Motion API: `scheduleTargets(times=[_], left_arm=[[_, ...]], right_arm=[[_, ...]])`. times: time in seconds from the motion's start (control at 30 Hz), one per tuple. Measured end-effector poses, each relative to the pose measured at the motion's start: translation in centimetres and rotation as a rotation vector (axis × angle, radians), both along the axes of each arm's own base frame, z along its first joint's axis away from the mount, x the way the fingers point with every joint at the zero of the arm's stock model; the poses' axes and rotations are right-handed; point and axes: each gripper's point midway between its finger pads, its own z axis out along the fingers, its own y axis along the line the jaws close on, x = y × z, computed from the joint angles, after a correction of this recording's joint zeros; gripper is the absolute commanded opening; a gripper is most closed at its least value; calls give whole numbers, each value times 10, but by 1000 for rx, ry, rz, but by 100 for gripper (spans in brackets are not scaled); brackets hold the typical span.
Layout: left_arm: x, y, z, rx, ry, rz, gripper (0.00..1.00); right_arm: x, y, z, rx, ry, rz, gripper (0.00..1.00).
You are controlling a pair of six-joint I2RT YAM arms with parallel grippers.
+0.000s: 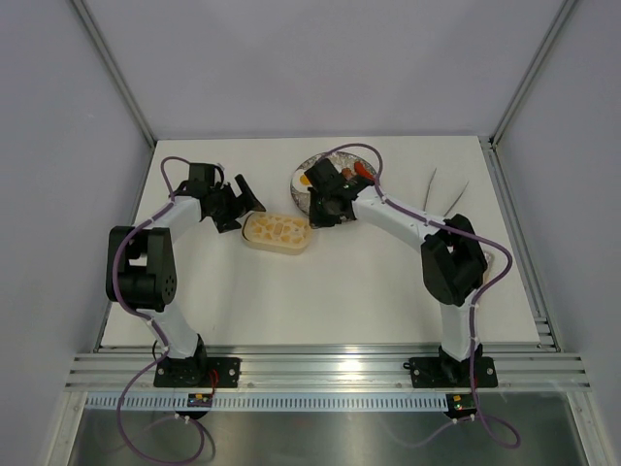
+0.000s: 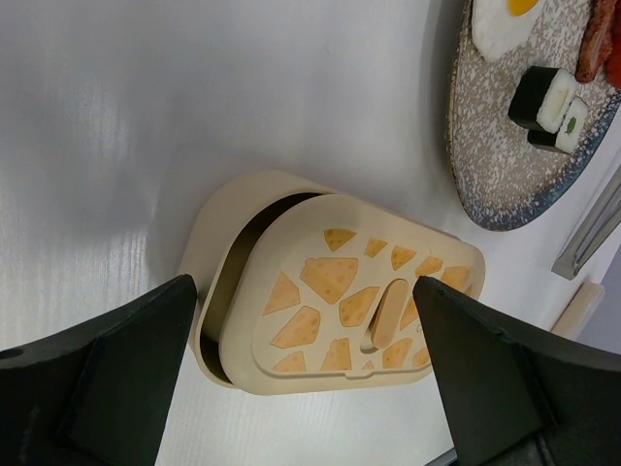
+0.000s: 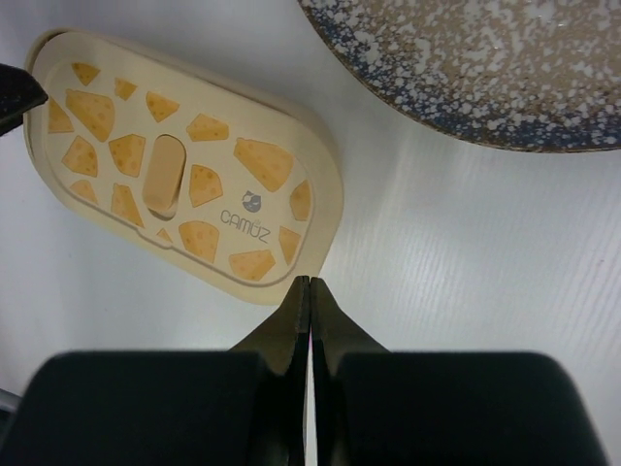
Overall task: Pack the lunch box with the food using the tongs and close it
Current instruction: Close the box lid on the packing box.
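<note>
Roughly at the middle of the white surface (image 1: pixel 340 291) sits the lunch box (image 1: pixel 277 233), a pale beige oblong tray with rounded corners. Its lid (image 2: pixel 340 301), patterned with orange cheese wedges around a raised oblong grip, lies on top but skewed. In the left wrist view the tray's rim and a dark gap show along one end.

The left tool (image 1: pixel 240 202) hangs over the box's left end with its black fingers spread wide. One stands on either side of the box, and neither holds anything. The right tool (image 3: pixel 309 291) is pressed fully together and empty. Its tips point at the edge of the box's other end; whether they touch it cannot be told.

Just beyond the box lies a round speckled plate (image 2: pixel 485 194), partly hidden under the right arm in the top view. It carries a fried egg (image 2: pixel 505 24), two black-and-white sushi rolls (image 2: pixel 543 97) and a reddish-brown sausage (image 2: pixel 594 39). The silver tongs (image 1: pixel 444 189) lie on the surface to the right of the plate, apart from both tools.
</note>
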Motion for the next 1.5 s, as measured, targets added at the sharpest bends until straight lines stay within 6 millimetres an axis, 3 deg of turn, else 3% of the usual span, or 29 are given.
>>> scheduleTargets(times=[0.3,0.73,1.03,1.5], left_arm=[[0,0,-4,2,8,-2,99],[-1,-1,-4,1,10,-4,99],[-1,-1,-4,1,9,-6,99],[-1,-2,-4,1,9,-9,99]], right_arm=[[-4,-26,-20,-69,34,-36,1],[-8,-21,-59,-104,117,-14,1],[2,2,-51,-77,106,16,1],[0,4,-58,-92,126,32,0]])
